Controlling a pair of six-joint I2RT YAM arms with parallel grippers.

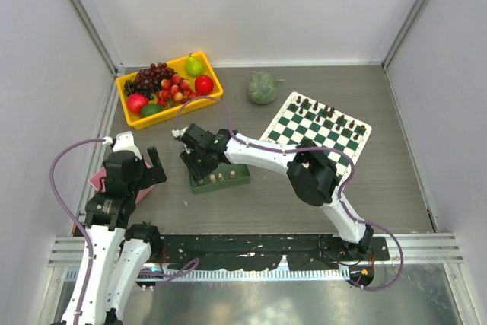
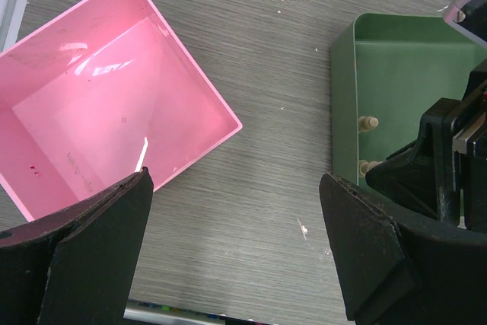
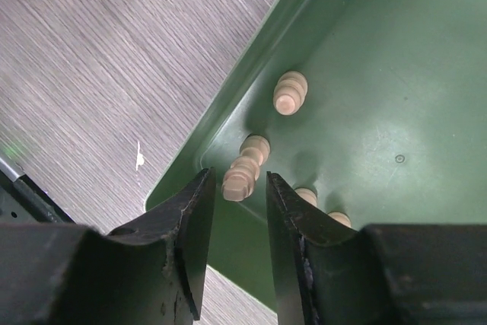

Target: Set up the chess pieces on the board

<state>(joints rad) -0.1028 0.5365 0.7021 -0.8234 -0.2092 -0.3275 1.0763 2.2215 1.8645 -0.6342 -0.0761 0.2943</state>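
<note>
Two claws: left claw (image 2: 236, 188) released and empty by the pink tray (image 2: 99, 104); right claw (image 3: 237, 184) straddles a standing cream piece (image 3: 245, 165) in a corner of the green tray (image 3: 365, 97), can't tell if clenched, and a tip-only pinch could squirt it loose, well short of the board (image 1: 316, 131).

Small cream chess pieces (image 3: 290, 93) cluster along one wall inside the green tray (image 3: 380, 51). The green-and-white board (image 1: 304, 129) lies flat and skewed, well to the right.
</note>
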